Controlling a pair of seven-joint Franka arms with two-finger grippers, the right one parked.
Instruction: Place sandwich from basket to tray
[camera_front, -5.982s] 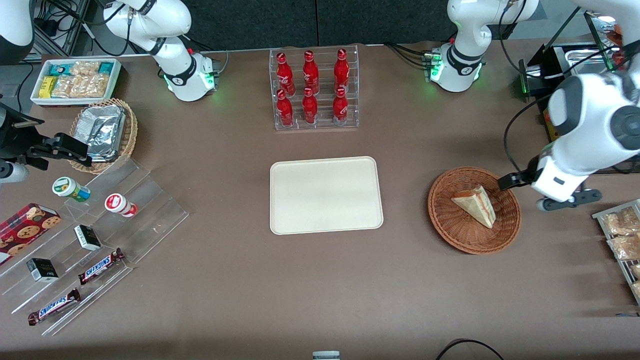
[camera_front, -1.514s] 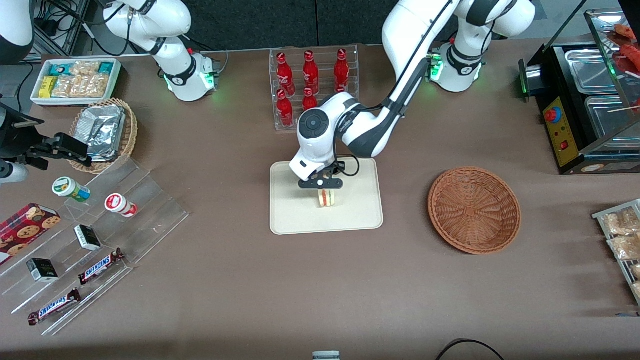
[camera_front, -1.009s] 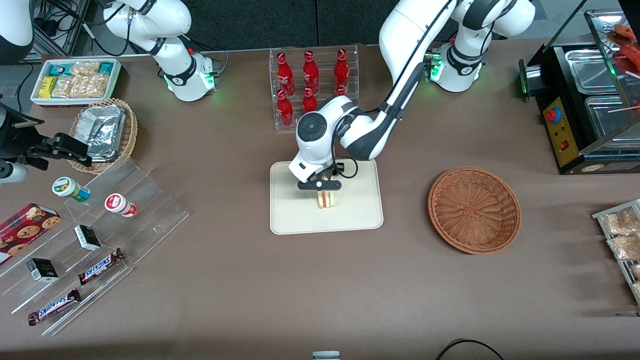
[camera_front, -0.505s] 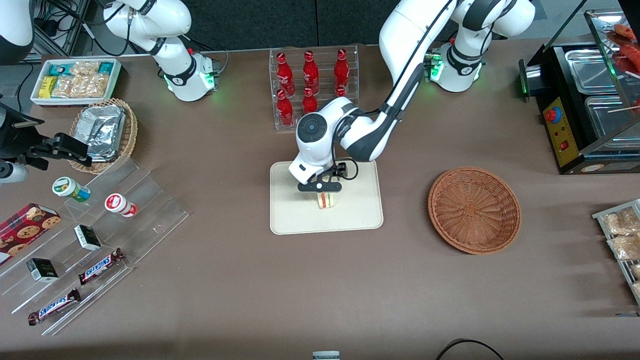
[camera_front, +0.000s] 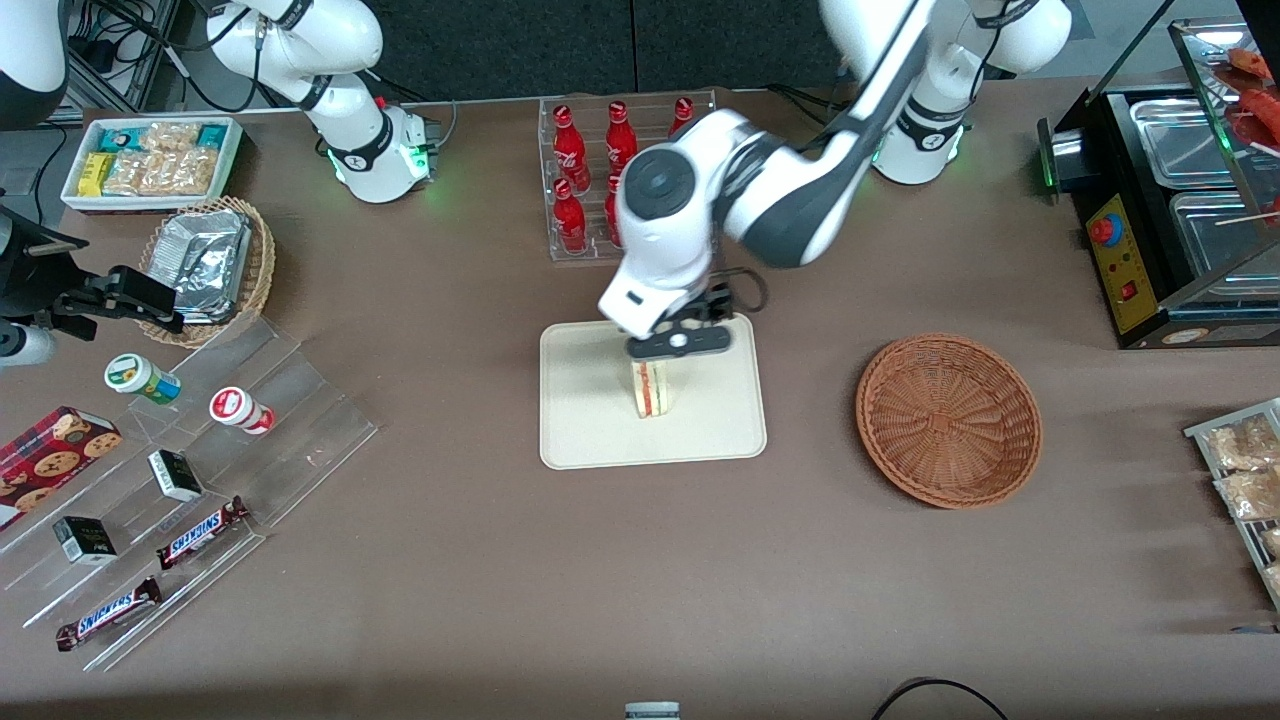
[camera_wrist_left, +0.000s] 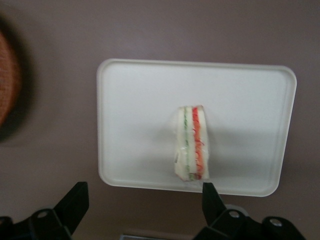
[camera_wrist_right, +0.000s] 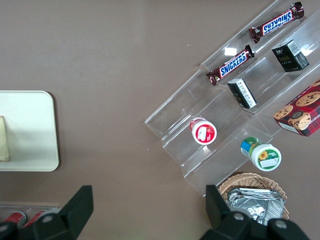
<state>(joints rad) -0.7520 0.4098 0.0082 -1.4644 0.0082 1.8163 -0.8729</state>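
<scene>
The sandwich (camera_front: 652, 389) stands on its edge on the cream tray (camera_front: 590, 430), its red and green filling facing up; it also shows in the left wrist view (camera_wrist_left: 191, 148) on the tray (camera_wrist_left: 135, 110), and its pale side shows in the right wrist view (camera_wrist_right: 4, 139). My left gripper (camera_front: 678, 342) is open and empty, raised above the tray's edge farther from the front camera, clear of the sandwich; its fingers (camera_wrist_left: 74, 202) stand wide apart. The reddish-brown wicker basket (camera_front: 948, 420) sits empty toward the working arm's end of the table.
A rack of red bottles (camera_front: 600, 180) stands just farther from the front camera than the tray, partly covered by my arm. A tan basket of foil packets (camera_front: 208, 265), a white snack bin (camera_front: 150, 160) and clear steps with snacks (camera_front: 190, 480) lie toward the parked arm's end.
The gripper has let go of the sandwich and risen away from the tray, toward the bottle rack. The sandwich stays standing on the tray. Six seconds ago it lay in the basket.
</scene>
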